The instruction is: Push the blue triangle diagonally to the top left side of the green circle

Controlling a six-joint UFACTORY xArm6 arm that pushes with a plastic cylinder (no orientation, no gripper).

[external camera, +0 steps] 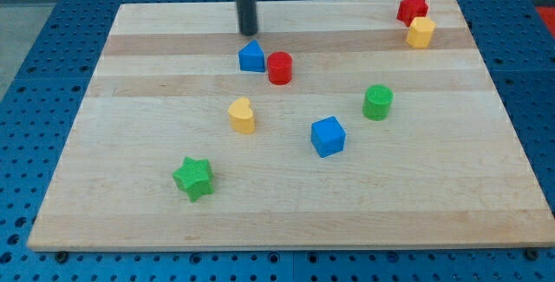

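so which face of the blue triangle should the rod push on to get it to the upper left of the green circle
Judging by the layout, push the blue triangle on its left face, driving rightward. The green circle lies right and lower. My tip sits just above the triangle, so it must swing left first. The red cylinder touches its right side and may get shoved along.

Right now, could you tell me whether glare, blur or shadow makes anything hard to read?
Camera view: lighting is even, no glare on the wooden board; blocks cast only soft short shadows; blue triangle and green circle look sharp; my tip is blurred, just above the triangle.
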